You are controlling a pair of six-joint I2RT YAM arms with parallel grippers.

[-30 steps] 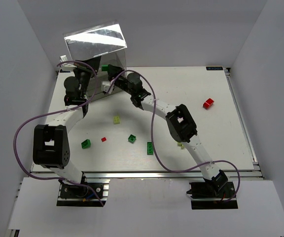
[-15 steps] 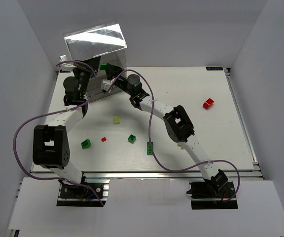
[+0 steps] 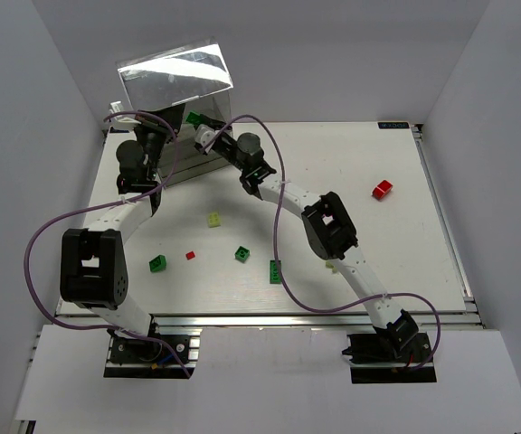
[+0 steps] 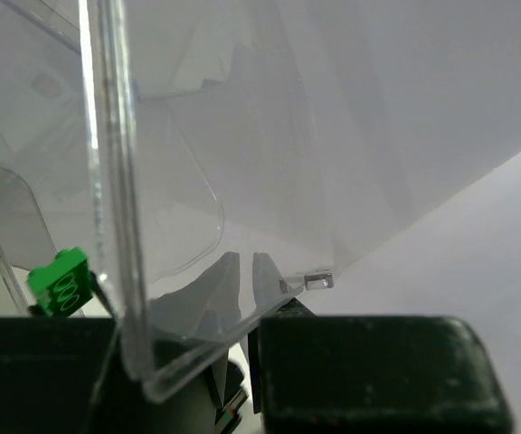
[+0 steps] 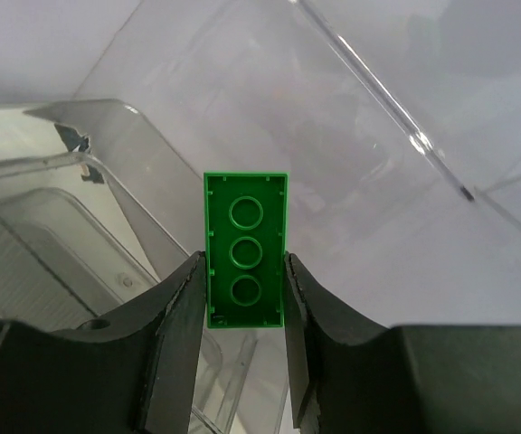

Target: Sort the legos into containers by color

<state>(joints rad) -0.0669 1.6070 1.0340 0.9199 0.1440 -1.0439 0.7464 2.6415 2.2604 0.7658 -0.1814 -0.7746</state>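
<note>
Right hand [image 5: 242, 271] pinches a green brick [image 5: 245, 226] by its long sides at the clear cabinet [image 3: 175, 77], eleven o'clock on the desk [image 3: 351, 154], apparently to drop it inside.

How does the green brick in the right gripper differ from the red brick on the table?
The green brick is long, three hollow tubes in a row underneath, clamped in the right gripper up at the clear cabinet; the red brick looks shorter and lies loose on the table, far from the cabinet. Both are small plastic bricks.
</note>
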